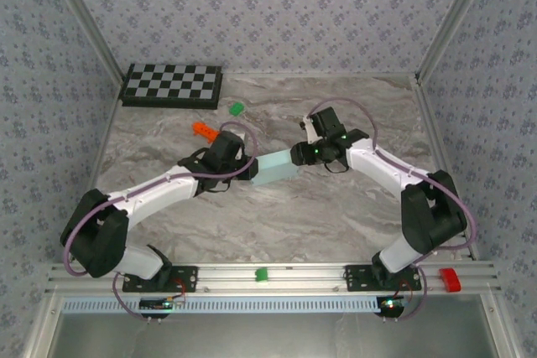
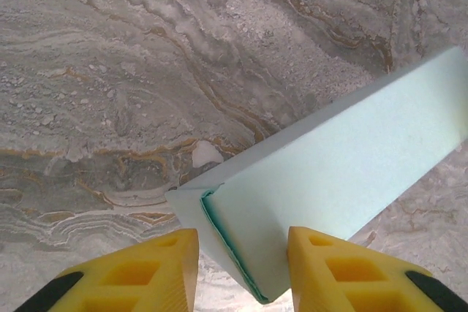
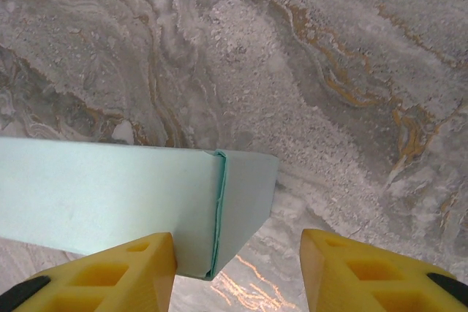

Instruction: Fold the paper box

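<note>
The paper box (image 1: 275,169) is a pale aqua closed rectangular box in the middle of the marble table, lying between the two grippers. My left gripper (image 1: 250,170) is opening at its left end. In the left wrist view the box (image 2: 344,158) runs up to the right, and its folded end sits between the yellow fingers (image 2: 157,272) of that gripper (image 2: 243,268), touching only the right one. My right gripper (image 1: 295,155) is open at the other end. In the right wrist view the box end (image 3: 110,188) rests against the left finger (image 3: 117,275) of the gripper (image 3: 238,275), well apart from the right finger.
A black-and-white checkerboard (image 1: 172,85) lies at the back left. A green block (image 1: 237,109) and an orange block (image 1: 203,130) sit behind the left gripper. Another green block (image 1: 261,274) and a red one (image 1: 450,279) rest on the front rail. Patterned walls close in three sides.
</note>
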Controlling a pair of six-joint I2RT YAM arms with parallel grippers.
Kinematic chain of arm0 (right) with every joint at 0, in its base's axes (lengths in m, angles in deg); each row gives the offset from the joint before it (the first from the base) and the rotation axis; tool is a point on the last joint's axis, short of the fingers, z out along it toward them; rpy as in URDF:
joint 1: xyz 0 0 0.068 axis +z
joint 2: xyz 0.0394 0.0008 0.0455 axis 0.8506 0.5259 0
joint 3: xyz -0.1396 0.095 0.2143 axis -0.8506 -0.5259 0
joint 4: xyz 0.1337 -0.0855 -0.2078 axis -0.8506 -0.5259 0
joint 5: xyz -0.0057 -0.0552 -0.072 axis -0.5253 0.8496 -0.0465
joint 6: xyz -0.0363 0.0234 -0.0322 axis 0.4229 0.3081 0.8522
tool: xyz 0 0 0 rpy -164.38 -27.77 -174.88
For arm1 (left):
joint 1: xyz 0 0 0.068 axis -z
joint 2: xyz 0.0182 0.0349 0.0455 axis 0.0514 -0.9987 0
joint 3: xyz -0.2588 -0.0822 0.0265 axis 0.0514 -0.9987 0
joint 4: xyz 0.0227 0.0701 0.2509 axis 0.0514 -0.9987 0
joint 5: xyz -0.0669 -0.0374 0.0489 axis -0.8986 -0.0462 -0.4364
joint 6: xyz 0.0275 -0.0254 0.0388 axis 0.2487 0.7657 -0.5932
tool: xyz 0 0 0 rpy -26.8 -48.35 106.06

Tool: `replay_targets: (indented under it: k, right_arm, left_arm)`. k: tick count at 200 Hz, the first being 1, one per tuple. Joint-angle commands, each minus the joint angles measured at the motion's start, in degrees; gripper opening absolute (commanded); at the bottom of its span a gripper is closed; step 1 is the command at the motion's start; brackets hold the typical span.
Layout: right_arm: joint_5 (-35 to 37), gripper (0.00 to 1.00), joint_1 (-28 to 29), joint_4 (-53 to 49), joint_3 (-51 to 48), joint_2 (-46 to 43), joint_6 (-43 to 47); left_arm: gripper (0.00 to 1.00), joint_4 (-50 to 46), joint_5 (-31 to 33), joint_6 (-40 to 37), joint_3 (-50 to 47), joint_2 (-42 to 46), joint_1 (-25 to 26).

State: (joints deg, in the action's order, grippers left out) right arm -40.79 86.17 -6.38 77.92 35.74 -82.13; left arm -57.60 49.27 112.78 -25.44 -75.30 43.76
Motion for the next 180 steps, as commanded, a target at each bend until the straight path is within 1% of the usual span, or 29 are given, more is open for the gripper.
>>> replay_targets:
  k: [1,20,43,74,91,99,113,123,136,157,180]
  right_arm:
    - [5.5,0.50,0.1,-8.0,0.5,2.0,1.6]
    - [3.7,0.50,0.1,-8.3,2.2,0.7,1.6]
    - [2.5,0.51,0.1,-9.0,4.0,-1.0,1.9]
    - [2.3,0.52,-0.6,-9.7,3.6,-4.1,1.6]
    - [2.3,0.52,-1.6,-9.7,2.4,-5.6,1.4]
    - [2.3,0.52,-2.2,-9.7,1.6,-6.2,1.3]
    - [2.1,0.52,-3.3,-9.7,0.3,-7.6,1.3]
    - [2.1,0.53,-4.0,-9.7,-0.8,-8.5,1.1]
    - [2.0,0.53,-5.0,-9.7,-2.1,-9.6,0.9]
    - [1.7,0.53,-6.5,-9.7,-4.1,-11.0,0.8]
    - [1.5,0.53,-7.7,-9.7,-6.0,-12.3,0.8]
  left_arm:
    - [0.38,-8.6,0.7,-0.4,2.3,0.1,0.6]
    - [0.43,-10.2,2.8,-1.8,5.5,0.2,0.7]
    - [0.47,-12.5,4.6,-4.8,9.2,-0.6,0.6]
    - [0.62,-14.7,6.3,-10.7,12.9,-2.6,0.6]
    - [0.70,-15.2,6.3,-16.0,14.9,-4.1,0.7]
    - [0.75,-15.2,5.6,-19.0,15.8,-4.7,0.8]
    - [0.82,-15.1,2.1,-25.0,17.4,-5.8,0.7]
    - [0.85,-15.5,-0.8,-29.4,18.7,-6.9,0.7]
    - [0.89,-16.7,-3.0,-34.1,20.8,-8.5,0.8]
    - [0.95,-18.5,-4.5,-40.5,23.6,-11.5,1.4]
    - [0.96,-21.9,-6.6,-45.9,27.3,-14.9,2.1]
